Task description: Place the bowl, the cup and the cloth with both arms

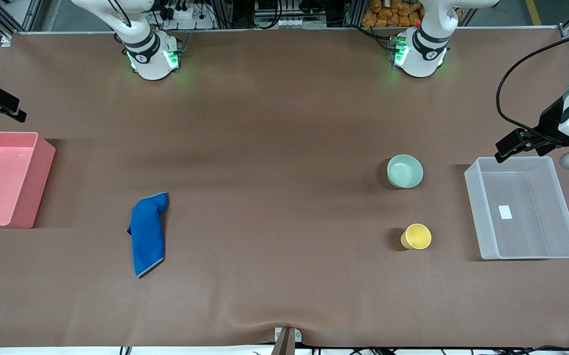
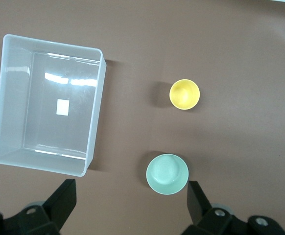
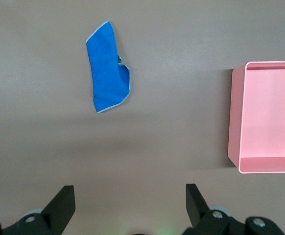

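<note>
Brown table [image 1: 284, 148] carries everything, nothing yet binned: a pink bin [image 1: 3, 177] at the right arm's end, a clear bin [image 1: 555, 212] at the left arm's. Blue cloth [image 1: 148, 233] lies nearest the pink bin, its long axis running toward the front camera. Mint bowl [image 1: 405, 171] and yellow cup [image 1: 417, 236] stand apart beside the clear bin, the cup nearer the camera. Left gripper [image 2: 130, 203] hangs wide open and empty above the table, well away from the bowl; right gripper [image 3: 130, 203], equally spread and empty, hangs above bare table, the cloth well apart from it.

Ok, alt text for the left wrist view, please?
The open left gripper hangs high over a brown table, well away from a small pale mint-green bowl. A small yellow cup and a clear plastic bin stand nearby.
</note>
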Robot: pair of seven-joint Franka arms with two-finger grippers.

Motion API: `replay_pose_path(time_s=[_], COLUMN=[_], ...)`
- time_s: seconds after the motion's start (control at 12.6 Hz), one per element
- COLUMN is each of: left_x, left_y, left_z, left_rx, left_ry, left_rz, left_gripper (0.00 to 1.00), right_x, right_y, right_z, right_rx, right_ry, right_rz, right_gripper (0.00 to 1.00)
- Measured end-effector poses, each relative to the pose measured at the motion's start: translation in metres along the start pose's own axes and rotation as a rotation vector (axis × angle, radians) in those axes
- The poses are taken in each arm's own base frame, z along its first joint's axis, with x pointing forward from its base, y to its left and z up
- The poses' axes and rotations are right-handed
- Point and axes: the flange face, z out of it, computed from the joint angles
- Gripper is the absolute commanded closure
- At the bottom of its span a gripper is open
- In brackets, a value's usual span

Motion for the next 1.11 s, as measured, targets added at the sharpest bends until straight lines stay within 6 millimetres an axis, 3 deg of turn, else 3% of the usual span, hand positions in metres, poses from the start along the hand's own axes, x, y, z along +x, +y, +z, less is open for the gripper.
replay_pose_path(time_s=[0.56,0.87,1.11], left_x=[0.0,0.002,0.007], left_y=[-0.002,-0.001,0.001], left_z=[0.002,0.01,0.027], left_rx=[0.002,0.006,0.012], left_ry=[-0.007,-0.022,-0.048], left_rz=[0.014,0.017,0.017], left_gripper=[0.0,0.0,0.0], right_x=[0.0,0.0,0.0], right_y=[0.001,0.002,0.002], right_z=[0.0,0.0,0.001], right_rx=[0.0,0.0,0.0], right_ry=[-0.001,-0.001,-0.002], right_rz=[0.003,0.003,0.004], right_gripper=[0.0,0.0,0.0])
